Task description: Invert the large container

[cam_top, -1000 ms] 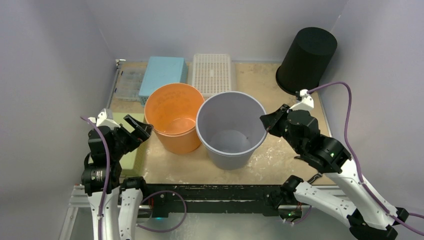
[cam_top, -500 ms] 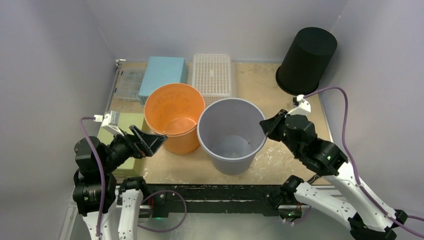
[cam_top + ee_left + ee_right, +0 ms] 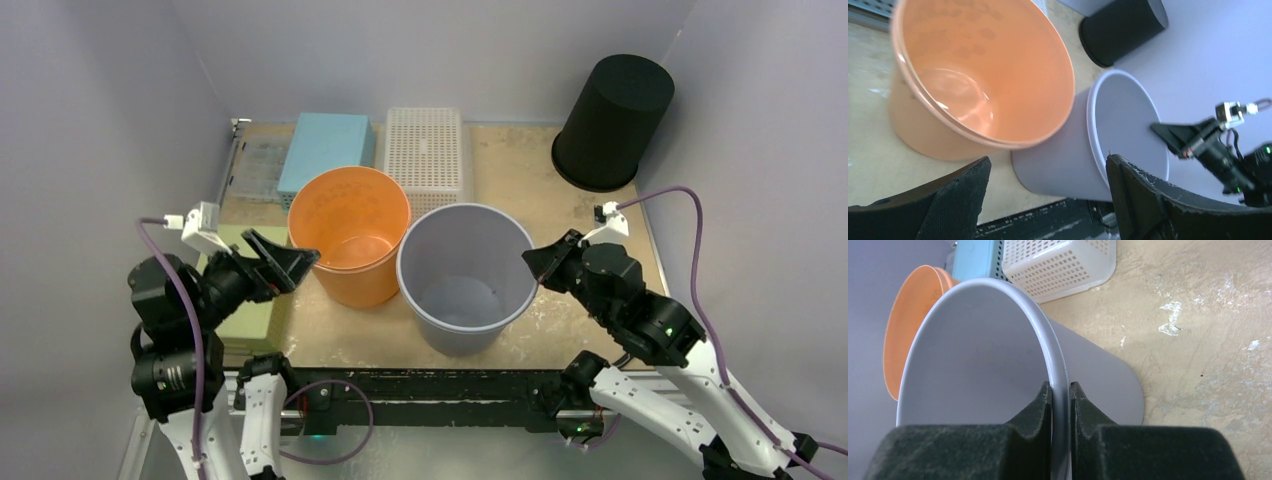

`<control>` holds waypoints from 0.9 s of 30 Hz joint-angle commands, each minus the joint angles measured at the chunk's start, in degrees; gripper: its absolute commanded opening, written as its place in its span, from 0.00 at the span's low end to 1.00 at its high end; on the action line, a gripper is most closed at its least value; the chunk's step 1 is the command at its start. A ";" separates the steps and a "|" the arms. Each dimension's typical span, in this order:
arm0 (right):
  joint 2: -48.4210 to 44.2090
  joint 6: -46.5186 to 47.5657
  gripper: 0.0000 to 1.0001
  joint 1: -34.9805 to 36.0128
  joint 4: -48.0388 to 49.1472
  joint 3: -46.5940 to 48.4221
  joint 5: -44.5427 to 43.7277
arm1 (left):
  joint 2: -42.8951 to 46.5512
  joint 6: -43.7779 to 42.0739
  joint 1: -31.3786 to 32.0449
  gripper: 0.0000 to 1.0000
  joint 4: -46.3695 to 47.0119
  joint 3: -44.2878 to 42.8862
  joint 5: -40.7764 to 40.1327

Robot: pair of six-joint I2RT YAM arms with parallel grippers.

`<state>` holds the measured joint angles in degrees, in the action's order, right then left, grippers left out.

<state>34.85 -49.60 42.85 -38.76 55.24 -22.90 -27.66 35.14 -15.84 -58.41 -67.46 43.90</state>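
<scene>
The large grey container [image 3: 462, 250] stands mouth up at the table's front middle, touching the orange bucket [image 3: 348, 225] on its left. My right gripper [image 3: 533, 262] is shut on the grey container's right rim, one finger inside and one outside; the right wrist view shows the rim [image 3: 1060, 370] pinched in that gripper [image 3: 1060, 389]. My left gripper [image 3: 288, 262] is open and empty, just left of the orange bucket. In the left wrist view its gripper [image 3: 1048, 162] frames the grey container [image 3: 1063, 160] and the orange bucket [image 3: 983, 75] from a distance.
A black bucket [image 3: 610, 120] stands upside down at the back right. A blue box [image 3: 325, 150] and a white perforated basket [image 3: 425, 148] lie at the back. A green box [image 3: 250, 315] lies under the left arm. Grey walls close in both sides.
The right gripper and the grey container's rim have shifted a little toward the front. The left arm swung out and lifted, its open gripper still beside the orange bucket.
</scene>
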 commanded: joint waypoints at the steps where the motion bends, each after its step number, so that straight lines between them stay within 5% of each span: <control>1: 0.38 -2.71 0.00 0.19 4.96 0.44 0.83 | -8.72 -5.62 -0.60 0.83 -3.04 -9.30 -10.34; 6: 0.56 -2.57 0.00 0.20 4.94 -0.09 0.70 | -17.52 -7.66 -1.14 0.77 -3.00 -15.20 -16.35; 14: 1.74 -2.04 0.00 0.21 6.79 -1.08 1.35 | -19.77 -4.69 -2.18 0.76 3.76 -15.27 -11.84; 22: 3.64 -3.00 0.00 0.27 7.97 -1.30 1.47 | -30.03 -9.42 -1.99 0.77 5.06 -17.93 -16.70; 25: 3.71 -2.75 0.00 0.22 6.83 -0.40 0.64 | -34.09 -8.05 2.34 0.77 8.94 -19.30 -20.97; 27: 3.65 -2.62 0.00 0.24 6.14 0.07 -0.19 | -38.99 -7.89 12.71 0.77 9.20 -22.62 -30.06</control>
<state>38.68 -50.19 42.85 -35.05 53.84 -22.35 -60.34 27.86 -14.74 -54.17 -84.90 25.45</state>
